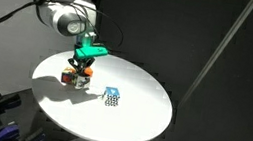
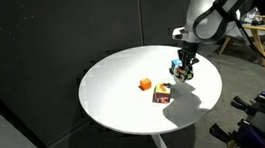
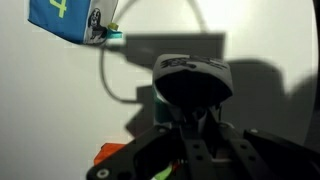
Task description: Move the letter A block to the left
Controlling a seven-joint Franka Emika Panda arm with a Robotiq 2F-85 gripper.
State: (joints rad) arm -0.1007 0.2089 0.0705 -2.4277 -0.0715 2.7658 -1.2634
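- A round white surface (image 1: 140,118) fills the middle of both exterior views. A robot arm (image 1: 62,16) bends down over one side of it.
- The pincer (image 1: 83,68) points straight down and is clamped on the A block (image 3: 190,75), a small white cube with a black drawing. In the wrist view the block sits wedged between the two fingers, so the jaws rest against its sides rather than meeting.
- The A block is at the pincer tips, toward one side of the round top. I cannot tell whether it touches the surface or hangs clear.
- The hold comes from above on two opposite faces. This looks chosen so the block can be carried or slid sideways without turning.
- A red cube (image 1: 69,75) lies near the held block. A blue cube (image 1: 111,98) with a checkered side stands apart on the other side.
- My reading is that the block is secured and the shift to the left is nearly done. The red cube is close enough to be knocked if the path down runs its way.
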